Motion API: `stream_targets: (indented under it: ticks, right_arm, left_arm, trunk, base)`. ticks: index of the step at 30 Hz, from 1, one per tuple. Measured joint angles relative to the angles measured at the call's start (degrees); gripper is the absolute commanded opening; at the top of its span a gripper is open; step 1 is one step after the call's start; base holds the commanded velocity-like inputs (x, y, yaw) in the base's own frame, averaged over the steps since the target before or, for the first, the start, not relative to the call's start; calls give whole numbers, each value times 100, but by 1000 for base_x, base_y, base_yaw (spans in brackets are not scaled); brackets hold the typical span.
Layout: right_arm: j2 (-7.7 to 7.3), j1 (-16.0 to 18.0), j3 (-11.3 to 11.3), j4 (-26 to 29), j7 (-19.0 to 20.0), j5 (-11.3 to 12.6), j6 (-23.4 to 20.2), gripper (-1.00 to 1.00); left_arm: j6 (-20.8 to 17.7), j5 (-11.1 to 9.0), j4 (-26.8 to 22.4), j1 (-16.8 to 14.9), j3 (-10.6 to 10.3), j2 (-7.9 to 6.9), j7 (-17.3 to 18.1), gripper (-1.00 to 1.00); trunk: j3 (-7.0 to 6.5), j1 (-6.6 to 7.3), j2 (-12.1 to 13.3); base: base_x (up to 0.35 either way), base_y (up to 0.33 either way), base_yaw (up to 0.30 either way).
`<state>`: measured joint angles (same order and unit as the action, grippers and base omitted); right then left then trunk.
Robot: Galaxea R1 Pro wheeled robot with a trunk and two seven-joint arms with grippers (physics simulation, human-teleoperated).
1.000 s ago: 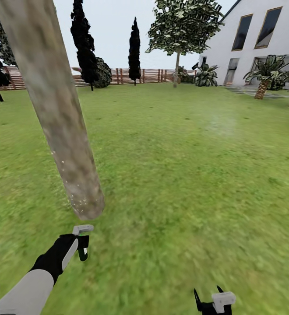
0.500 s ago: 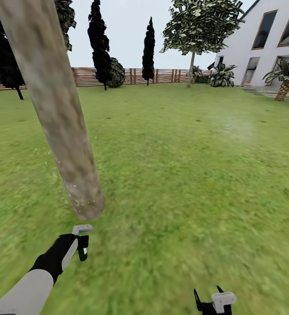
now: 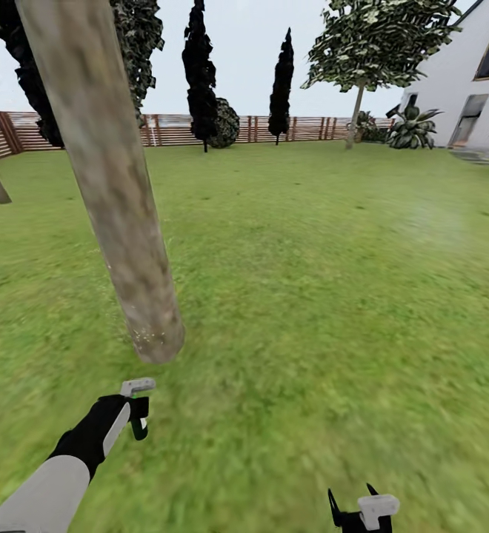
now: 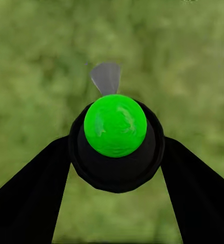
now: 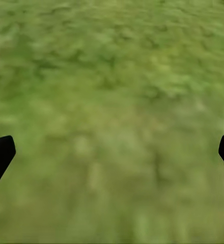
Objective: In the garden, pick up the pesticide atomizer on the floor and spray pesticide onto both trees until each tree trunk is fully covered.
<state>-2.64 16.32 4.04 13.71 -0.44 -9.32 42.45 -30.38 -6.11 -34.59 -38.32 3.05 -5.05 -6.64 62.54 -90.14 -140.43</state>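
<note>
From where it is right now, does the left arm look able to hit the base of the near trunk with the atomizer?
Probably yes. The left pincer is shut on the atomizer, just in front of the tree trunk foot, with bare grass between them. Whether the nozzle points at the trunk cannot be told.

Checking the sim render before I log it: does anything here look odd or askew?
The near trunk leans. Whitish specks dot its base. The left gripper grips the atomizer. Nothing spilled or damaged.
</note>
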Motion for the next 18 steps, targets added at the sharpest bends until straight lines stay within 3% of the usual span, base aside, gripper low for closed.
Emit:
stream_targets:
  ticks: [3,7,11,12,14,18]
  right_arm:
    - [0,0,0,0,0,0,0,100]
    - [2,3,0,5,6,0,-6,100]
    - [14,2,1,18,-7,9,-5,100]
    - [17,2,0,16,-8,7,-3,100]
    - [13,0,0,4,-3,-1,4,100]
    - [9,3,5,13,0,-58,9,100]
  left_arm:
    - [119,7,-56,0,-16,-3,-1,-100]
    - [81,20,-67,-118,-64,19,-13,-100]
    - [37,9,-89,-637,-69,240,-32,-100]
    - [-195,1,-93,-822,-68,273,-39,-100]
    - [-453,40,-105,-976,-47,219,-37,-100]
    - [-519,16,-108,-1112,-32,108,-6,-100]
  trunk:
    - [0,0,0]
    - [0,0,0]
    - [-1,0,0]
    - [-1,0,0]
    - [0,0,0]
    - [0,0,0]
  base:
    - [3,-24,246]
    - [0,-2,39]
    - [0,0,1]
    - [0,0,0]
    - [0,0,0]
    - [0,0,0]
